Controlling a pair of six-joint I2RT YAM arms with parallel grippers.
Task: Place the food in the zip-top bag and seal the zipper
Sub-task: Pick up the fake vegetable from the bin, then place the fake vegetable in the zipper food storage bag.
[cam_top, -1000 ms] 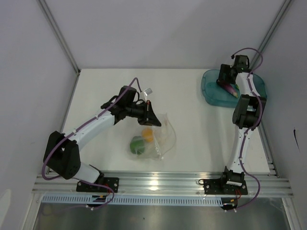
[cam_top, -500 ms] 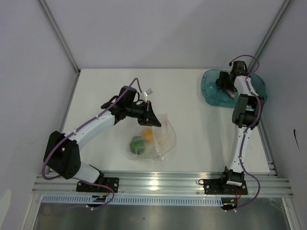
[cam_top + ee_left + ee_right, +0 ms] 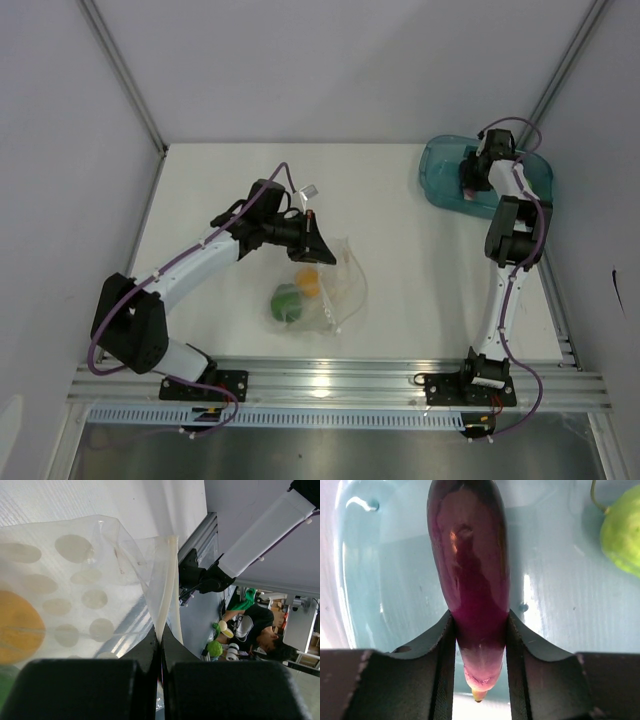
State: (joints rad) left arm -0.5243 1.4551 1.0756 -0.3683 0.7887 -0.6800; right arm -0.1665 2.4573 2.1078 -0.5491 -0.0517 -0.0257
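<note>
The clear zip-top bag (image 3: 325, 285) lies near the front of the table with the orange-yellow fruit (image 3: 308, 281) and the dark-green pepper (image 3: 287, 300) inside. My left gripper (image 3: 318, 243) is shut on the bag's top edge. In the left wrist view the whitish zipper (image 3: 165, 580) runs up from between the fingers of that gripper (image 3: 160, 645), and the fruit (image 3: 17, 625) shows through the plastic. My right gripper (image 3: 480, 617) is down in the teal tray (image 3: 560, 605), with both pads pressed on the purple eggplant (image 3: 470, 565). A light-green piece (image 3: 622, 530) lies beside it.
The teal tray (image 3: 440, 185) stands at the back right corner, with the right gripper (image 3: 470, 183) over it and hiding the eggplant from above. White walls close the table at the back and sides. An aluminium rail (image 3: 340, 385) runs along the near edge.
The right gripper has moved down into the tray and closed from wide open onto the eggplant. The left arm and the bag have not moved.
</note>
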